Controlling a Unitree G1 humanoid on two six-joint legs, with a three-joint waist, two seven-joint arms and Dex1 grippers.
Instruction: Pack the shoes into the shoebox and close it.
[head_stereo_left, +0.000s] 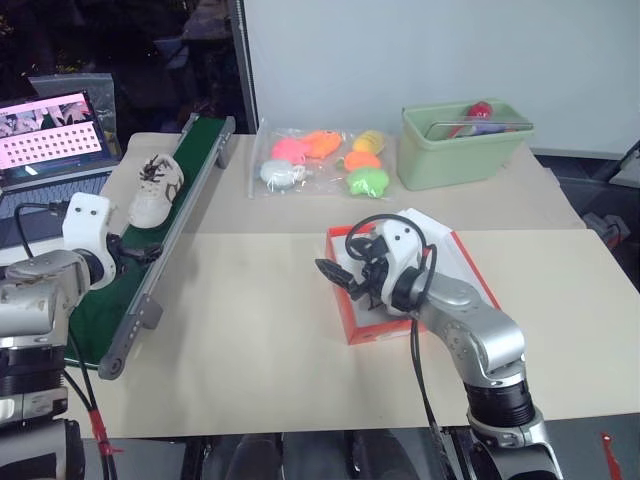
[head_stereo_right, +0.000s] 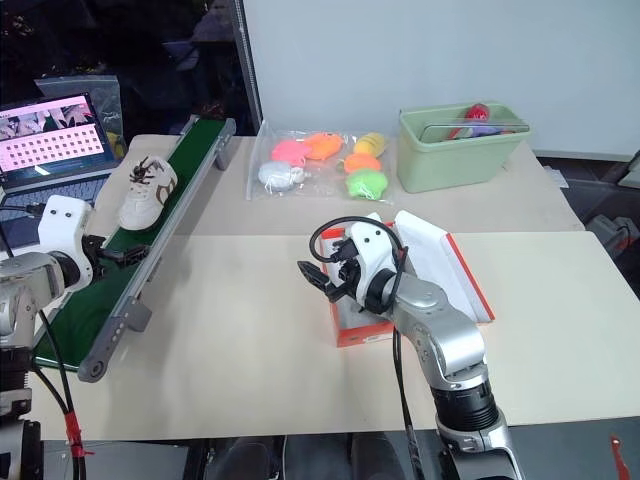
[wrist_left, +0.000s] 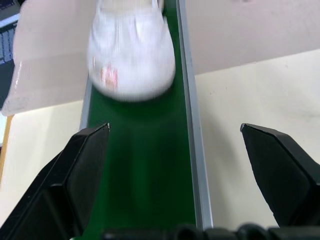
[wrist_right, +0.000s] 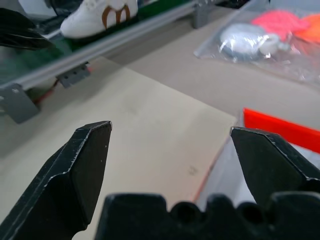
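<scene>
green belt (head_stereo_left: 120, 290) – sneaker (head_stereo_left: 155, 188) just beyond open left pincer (head_stereo_left: 133, 250)

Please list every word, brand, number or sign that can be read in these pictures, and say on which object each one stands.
No text can be read with certainty.
Sneaker on the green conveyor belt: a brown side mark shaped like an "M", a logo, no words.
Sneaker toe: a small reddish mark, too blurred.
Laptop screen: rows of small marks, too small.
Shoebox: no print legible.

Head pair looks down over the table (head_stereo_left: 270, 330) (wrist cameras sit close), sharing the conveyor (wrist_right: 125, 37).
</scene>
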